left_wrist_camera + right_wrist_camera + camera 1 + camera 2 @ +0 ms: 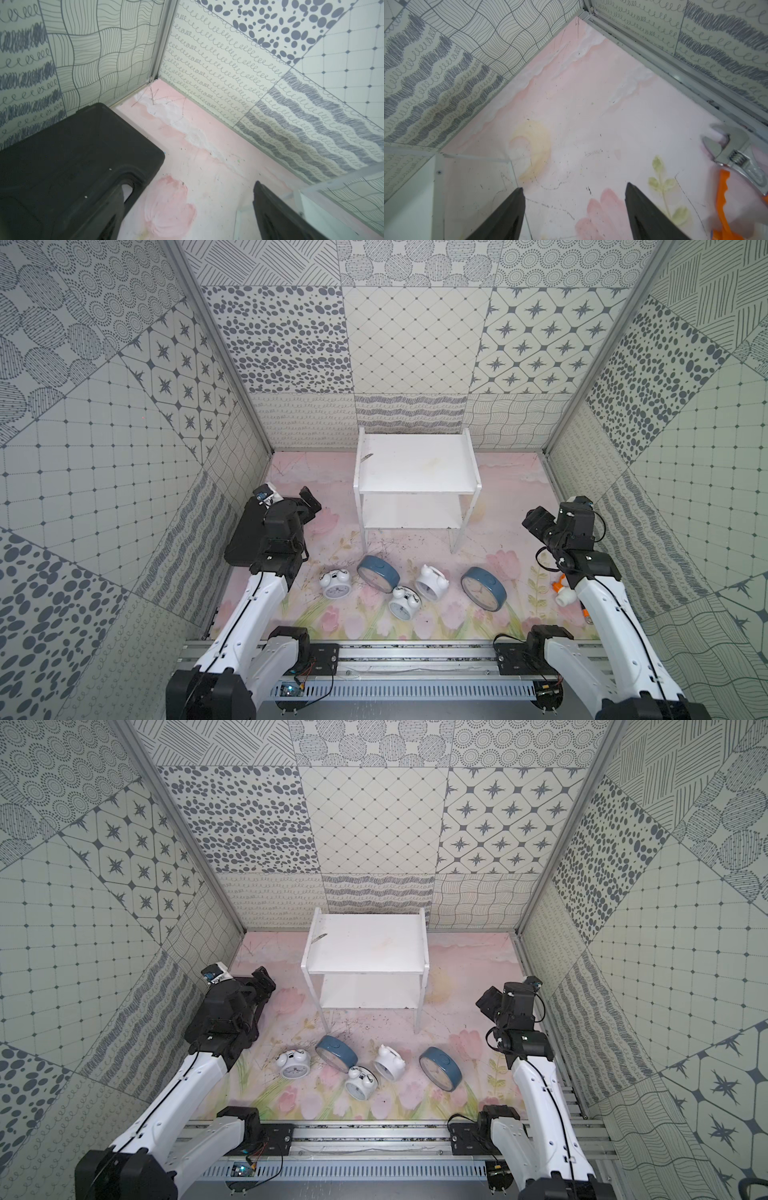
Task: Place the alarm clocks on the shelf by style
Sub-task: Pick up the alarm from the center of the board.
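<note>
1. The left gripper [190, 193] has its jaws spread wide. Only the floral mat [316, 477] shows between them, and it holds nothing. One finger hangs at the corner of the black case [72, 155]; whether they touch cannot be told.
2. The right gripper [574, 193] has its jaws apart, somewhat less widely, with bare mat between them and nothing gripped.
3. All five clocks lie on the mat in a loose row, near of the shelf [415, 464]. From left to right they are the leftmost white clock [336, 583], the left blue clock [377, 572], the middle white clock [402, 602], the third white clock [431, 583], which lies with its dial toward the front, and the right blue clock [484, 587].
4. The shelf stands at the far middle, by the back wall, between the two grippers and apart from both.
5. The black case lies along the left wall under the left arm. An orange-handled wrench [735, 158] lies by the right wall, just beside the right gripper.
6. Both arms reach far along their side walls, well apart from the clocks. Each gripper is angled down toward the mat beside the shelf.
</note>
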Controlling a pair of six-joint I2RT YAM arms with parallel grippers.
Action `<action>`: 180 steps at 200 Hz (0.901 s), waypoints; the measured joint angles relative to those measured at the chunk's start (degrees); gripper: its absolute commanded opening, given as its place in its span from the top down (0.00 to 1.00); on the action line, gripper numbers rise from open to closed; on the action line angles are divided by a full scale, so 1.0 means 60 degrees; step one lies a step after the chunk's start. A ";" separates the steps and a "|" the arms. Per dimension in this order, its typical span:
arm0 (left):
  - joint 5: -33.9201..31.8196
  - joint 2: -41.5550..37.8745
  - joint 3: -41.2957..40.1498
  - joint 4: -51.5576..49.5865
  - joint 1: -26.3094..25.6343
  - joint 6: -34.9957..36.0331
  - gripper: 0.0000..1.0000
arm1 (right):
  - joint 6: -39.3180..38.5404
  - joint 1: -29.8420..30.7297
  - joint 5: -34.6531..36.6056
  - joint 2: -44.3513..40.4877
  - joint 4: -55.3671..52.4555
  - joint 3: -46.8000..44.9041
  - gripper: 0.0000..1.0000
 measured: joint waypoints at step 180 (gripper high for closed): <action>0.1461 -0.0404 0.1537 -0.7195 -0.4328 -0.1242 0.12 | 0.0583 1.0120 0.0222 0.2590 -0.2896 0.1858 0.51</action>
